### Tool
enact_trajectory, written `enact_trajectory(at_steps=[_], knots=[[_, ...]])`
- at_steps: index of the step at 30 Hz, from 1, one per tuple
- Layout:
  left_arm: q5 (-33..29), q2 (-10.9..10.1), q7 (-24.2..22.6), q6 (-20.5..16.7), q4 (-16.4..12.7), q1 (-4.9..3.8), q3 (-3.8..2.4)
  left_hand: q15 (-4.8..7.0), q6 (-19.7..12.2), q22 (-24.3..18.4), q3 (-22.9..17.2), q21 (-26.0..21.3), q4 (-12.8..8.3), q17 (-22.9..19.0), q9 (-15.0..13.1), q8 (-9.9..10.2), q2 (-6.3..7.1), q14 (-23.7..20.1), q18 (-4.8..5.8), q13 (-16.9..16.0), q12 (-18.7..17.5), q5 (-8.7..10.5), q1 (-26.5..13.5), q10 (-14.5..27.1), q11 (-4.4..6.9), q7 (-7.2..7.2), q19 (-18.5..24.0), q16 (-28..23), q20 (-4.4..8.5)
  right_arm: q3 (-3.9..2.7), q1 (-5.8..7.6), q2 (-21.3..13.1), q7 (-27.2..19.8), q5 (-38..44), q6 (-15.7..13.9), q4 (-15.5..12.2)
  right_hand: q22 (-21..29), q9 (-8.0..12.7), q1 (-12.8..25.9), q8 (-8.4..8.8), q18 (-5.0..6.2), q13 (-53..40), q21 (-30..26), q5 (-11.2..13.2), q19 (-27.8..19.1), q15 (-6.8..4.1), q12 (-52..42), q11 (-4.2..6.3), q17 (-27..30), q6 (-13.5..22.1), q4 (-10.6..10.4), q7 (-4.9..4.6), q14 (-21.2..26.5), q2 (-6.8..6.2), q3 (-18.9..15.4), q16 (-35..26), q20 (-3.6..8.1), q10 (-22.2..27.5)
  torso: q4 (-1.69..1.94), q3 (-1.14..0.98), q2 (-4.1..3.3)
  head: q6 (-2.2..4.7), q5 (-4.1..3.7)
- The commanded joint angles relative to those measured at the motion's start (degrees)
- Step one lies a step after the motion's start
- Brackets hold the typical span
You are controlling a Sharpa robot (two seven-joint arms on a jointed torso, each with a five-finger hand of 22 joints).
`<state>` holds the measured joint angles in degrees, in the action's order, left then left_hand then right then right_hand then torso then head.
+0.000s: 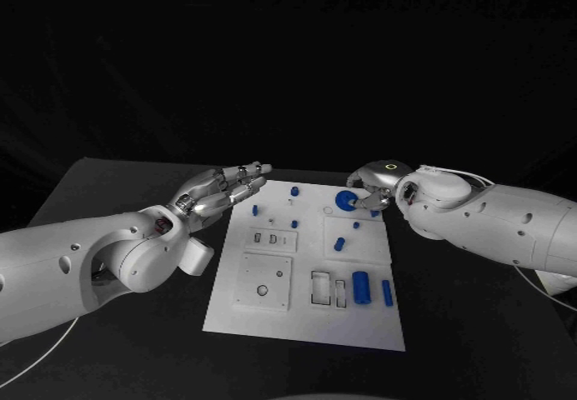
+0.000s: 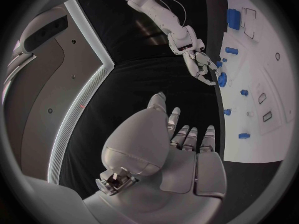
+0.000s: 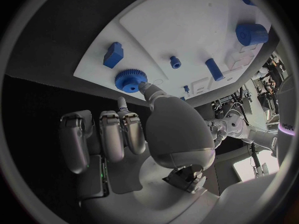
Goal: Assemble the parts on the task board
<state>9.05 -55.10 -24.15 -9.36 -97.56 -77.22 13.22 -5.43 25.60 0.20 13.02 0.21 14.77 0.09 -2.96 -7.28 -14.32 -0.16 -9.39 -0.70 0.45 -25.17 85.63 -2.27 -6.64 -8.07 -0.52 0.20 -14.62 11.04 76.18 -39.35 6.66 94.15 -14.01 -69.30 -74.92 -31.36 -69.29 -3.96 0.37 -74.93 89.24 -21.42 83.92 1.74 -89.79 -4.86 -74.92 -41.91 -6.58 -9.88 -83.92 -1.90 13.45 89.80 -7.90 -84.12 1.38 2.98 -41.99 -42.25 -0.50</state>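
— Where was your right robot hand (image 1: 373, 190) just then?

— At the far right corner of the task board (image 1: 301, 321). My thumb tip (image 3: 144, 87) touched the rim of the blue gear (image 3: 130, 80), which lay flat on the board near that edge. My other fingers (image 3: 102, 134) were curled in beside the palm, clear of the gear. I was touching it, not gripping it.

— And the left robot hand (image 1: 223, 193)?

— It hovered over the board's far left edge, fingers straight and slightly spread, holding nothing.

— What else sat on the board?

— Near the gear, a small blue block (image 3: 112, 54) stood by the corner, with a little blue peg (image 3: 176, 61) and a short blue cylinder (image 3: 214, 69) further in. A bigger blue cylinder (image 1: 361, 287) and a slim blue bar (image 1: 387, 292) lay beside the rectangular slots at the near side. The board rested on the black bench (image 1: 120, 183).
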Motion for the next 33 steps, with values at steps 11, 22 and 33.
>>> enact_trajectory(at_steps=[11,22,33], knots=[[0.50,0.15,0.00,1.22,-0.07,-0.01,-0.04,-0.50,0.46,0.09,-0.44,0.18,-0.33,-0.09,-0.09,-0.43,0.13,0.16,-0.94,-0.10,0.31,-0.32,0.87,-0.74,-0.04,-0.17,0.10,-0.20,-0.43,0.00,-0.61,1.74,-0.74,-1.40,0.96,2.29,-13.83,1.25,1.50,0.17,0.33,-15.07,-0.91,0.64,3.87,0.53,-0.21,-0.59,-15.08,-1.33,-1.10,0.08,-6.08,0.39,-0.02,0.20,-0.65,-5.88,0.04,0.01,-0.05,0.06,0.08],[0.51,0.01,0.17,1.32,-0.12,-0.01,-0.04,-0.54,0.53,0.10,-0.48,0.19,-0.44,-0.09,-0.10,-0.51,0.16,0.16,-0.94,-0.11,0.32,-0.36,0.97,-0.80,-0.09,-0.20,0.08,-0.20,-0.46,-0.01,-1.83,2.28,-1.50,-1.23,0.99,3.32,-13.60,1.20,-0.86,-1.69,0.49,-15.07,-1.33,0.75,3.37,0.46,-0.21,-0.40,-15.08,-6.58,1.17,0.70,-6.08,-0.45,0.83,0.20,-0.71,-5.88,-0.01,0.00,-0.08,-0.48,0.58],[0.52,0.23,0.48,1.62,0.04,0.03,-0.04,-0.57,0.54,0.11,-0.52,0.21,-0.54,-0.09,-0.10,-0.56,0.18,0.16,-0.94,-0.11,0.32,-0.42,1.07,-0.82,-0.13,-0.23,0.06,-0.20,-0.51,-0.01,-2.04,2.09,-1.78,-1.07,1.69,3.38,-13.36,-0.37,-2.56,-2.68,0.64,-15.07,-1.76,-0.22,2.87,0.14,-0.21,-0.05,-15.08,-7.58,2.93,1.08,-6.08,-0.68,1.22,0.20,-0.41,-5.88,-0.06,-0.01,0.03,-0.73,0.49]])
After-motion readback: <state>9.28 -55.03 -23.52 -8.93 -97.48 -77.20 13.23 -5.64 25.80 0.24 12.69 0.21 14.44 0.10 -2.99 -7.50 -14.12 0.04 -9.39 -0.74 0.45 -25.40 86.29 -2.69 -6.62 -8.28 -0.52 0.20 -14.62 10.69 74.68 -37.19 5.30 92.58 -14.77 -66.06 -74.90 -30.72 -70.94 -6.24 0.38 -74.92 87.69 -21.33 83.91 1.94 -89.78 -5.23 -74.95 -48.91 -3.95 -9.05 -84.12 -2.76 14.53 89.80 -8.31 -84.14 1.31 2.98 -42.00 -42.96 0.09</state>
